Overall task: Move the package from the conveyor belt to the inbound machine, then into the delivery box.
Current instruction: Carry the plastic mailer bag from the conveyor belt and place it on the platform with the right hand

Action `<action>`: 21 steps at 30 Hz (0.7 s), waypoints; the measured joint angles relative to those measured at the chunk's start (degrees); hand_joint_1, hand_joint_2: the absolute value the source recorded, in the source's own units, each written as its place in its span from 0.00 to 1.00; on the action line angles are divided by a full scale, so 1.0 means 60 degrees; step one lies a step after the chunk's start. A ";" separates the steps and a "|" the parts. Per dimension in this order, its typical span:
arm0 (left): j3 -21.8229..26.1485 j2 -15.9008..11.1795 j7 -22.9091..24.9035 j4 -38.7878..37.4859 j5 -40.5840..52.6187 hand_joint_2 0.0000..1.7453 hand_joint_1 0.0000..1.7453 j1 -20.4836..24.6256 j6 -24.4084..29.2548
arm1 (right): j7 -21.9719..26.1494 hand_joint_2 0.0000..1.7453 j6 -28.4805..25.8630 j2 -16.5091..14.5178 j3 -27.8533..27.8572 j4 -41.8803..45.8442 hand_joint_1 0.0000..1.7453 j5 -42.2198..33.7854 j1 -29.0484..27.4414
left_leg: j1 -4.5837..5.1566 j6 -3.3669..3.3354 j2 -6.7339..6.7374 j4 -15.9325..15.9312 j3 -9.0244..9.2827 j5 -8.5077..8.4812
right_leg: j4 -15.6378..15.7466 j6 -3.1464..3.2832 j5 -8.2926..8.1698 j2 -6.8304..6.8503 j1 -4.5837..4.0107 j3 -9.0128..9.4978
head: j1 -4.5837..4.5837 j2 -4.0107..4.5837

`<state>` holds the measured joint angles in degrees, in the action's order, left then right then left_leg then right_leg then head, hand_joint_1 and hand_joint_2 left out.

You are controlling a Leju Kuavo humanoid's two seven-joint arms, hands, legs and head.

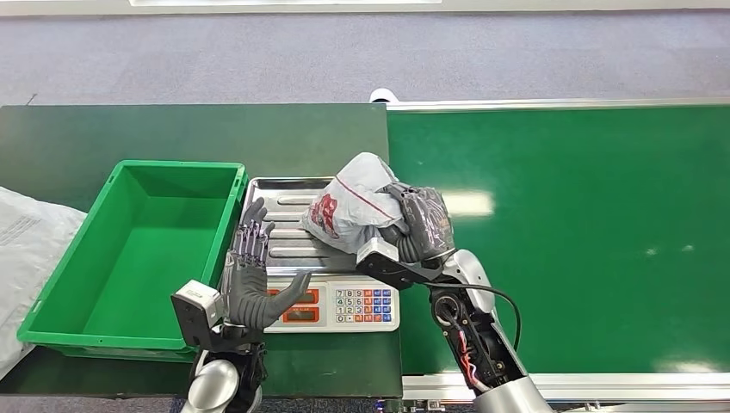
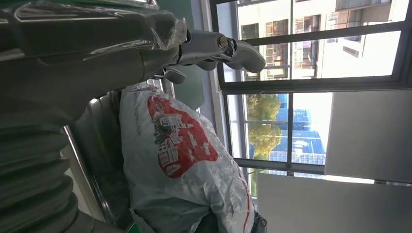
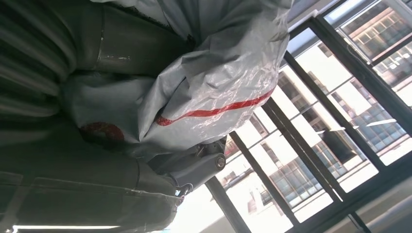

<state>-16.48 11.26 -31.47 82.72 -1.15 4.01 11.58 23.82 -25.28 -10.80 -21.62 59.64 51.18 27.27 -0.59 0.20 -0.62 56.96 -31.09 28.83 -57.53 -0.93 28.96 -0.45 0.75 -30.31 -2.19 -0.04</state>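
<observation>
Looks like a parcel sorting station: green conveyor belt (image 1: pixel 559 241), a weighing scale with keypad (image 1: pixel 331 297) at the dark table's right edge, green plastic crate (image 1: pixel 129 249) beside it, big office-style windows (image 2: pixel 311 77).

Grey carpet floor (image 1: pixel 258 52) runs along the far edge of the dark green surface (image 1: pixel 172 129). A pale strip of wall base (image 1: pixel 516 5) borders the carpet. Large dark-framed windows (image 2: pixel 311 87) let in bright daylight, with trees (image 2: pixel 262 121) and buildings (image 3: pixel 369 29) outside. A white panel (image 2: pixel 369 136) covers part of the glazing
</observation>
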 joint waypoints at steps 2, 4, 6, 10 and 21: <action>0.0001 0.0019 0.0004 -0.0001 -0.0004 1.00 0.00 0.0002 -0.0002 | 0.0007 1.00 0.0024 -0.0030 -0.0111 0.0092 1.00 -0.0029 0.0003 | 0.0000 0.0000 0.0000 0.0000 0.0000 0.0000 | 0.0000 0.0000 0.0000 0.0000 0.0000 -0.0001 | -0.0001 0.0000; 0.0003 0.0032 0.0012 -0.0001 -0.0005 1.00 0.00 0.0005 -0.0005 | 0.0007 1.00 0.0041 -0.0058 -0.0203 0.0154 1.00 -0.0040 0.0006 | -0.0001 0.0000 0.0000 0.0000 0.0000 0.0000 | 0.0000 0.0000 0.0000 0.0000 0.0000 -0.0001 | 0.0000 0.0000; 0.0006 0.0035 0.0020 -0.0001 -0.0007 1.00 0.00 0.0008 -0.0006 | 0.0007 1.00 0.0056 -0.0076 -0.0251 0.0190 1.00 -0.0061 0.0008 | -0.0001 0.0000 0.0000 0.0000 -0.0001 0.0000 | 0.0000 0.0000 0.0000 0.0000 -0.0001 -0.0001 | 0.0001 0.0000; 0.0012 0.0035 0.0029 -0.0002 -0.0015 1.00 0.00 0.0008 -0.0006 | -0.0034 1.00 0.0042 -0.0079 -0.0357 0.0204 0.26 -0.0183 0.0018 | 0.0000 0.0000 0.0000 0.0000 -0.0002 0.0000 | 0.0000 0.0000 0.0000 0.0000 0.0000 -0.0001 | 0.0001 0.0000; 0.0104 0.0001 0.0055 -0.0015 -0.0082 1.00 0.00 -0.0033 0.0128 | -0.0644 1.00 -0.0227 0.0043 -0.0446 0.0199 0.00 -0.0404 -0.0208 | -0.0001 0.0000 0.0000 0.0000 0.0002 0.0000 | 0.0000 0.0000 0.0000 0.0000 0.0000 0.0000 | -0.0001 0.0000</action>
<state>-15.86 11.27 -31.15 82.63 -1.64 3.81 12.35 19.96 -26.64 -10.55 -24.30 60.83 48.76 26.02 -0.60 0.20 -0.63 56.96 -31.08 28.82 -57.53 -0.92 28.96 -0.45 0.74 -30.31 -2.20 -0.04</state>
